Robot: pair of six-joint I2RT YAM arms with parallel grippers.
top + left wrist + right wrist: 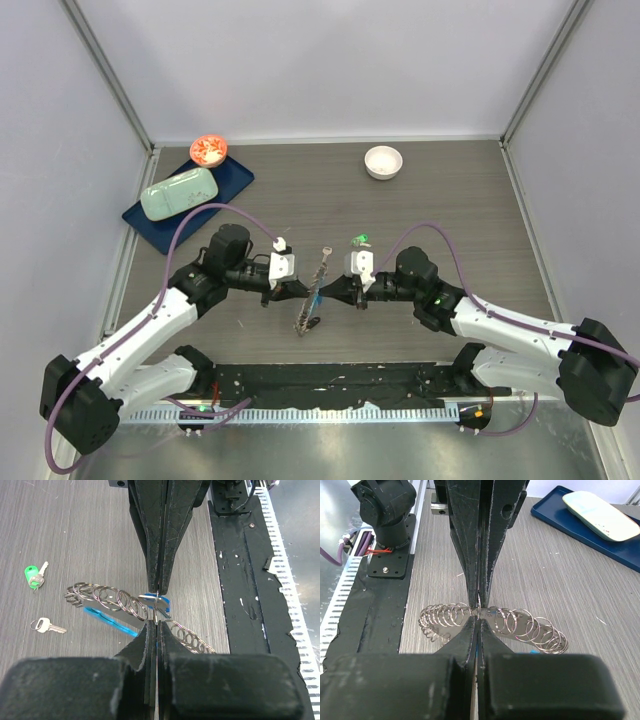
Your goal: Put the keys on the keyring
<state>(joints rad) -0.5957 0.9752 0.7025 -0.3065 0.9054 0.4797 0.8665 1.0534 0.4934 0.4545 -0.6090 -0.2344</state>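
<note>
The keyring [312,297], a curved row of silvery rings [110,599] on a light-blue strip [107,621], is held up above mid-table between both arms. My left gripper [156,624] is shut on a ring at the middle of it. My right gripper [478,620] is shut on the same spot from the opposite side, so the two pairs of fingertips almost touch [315,290]. The rings fan out to both sides [520,622]. Two keys lie loose on the table beyond the ring: one with a green head [33,576] and a plain silver one [47,626]. A small blue piece [165,603] shows at the pinch point.
A white round bowl [383,161] stands at the back right. At the back left a dark-blue tray [232,180] holds a pale-green object [180,193], with a red dish [209,150] behind it. A black mat [330,380] runs along the near edge.
</note>
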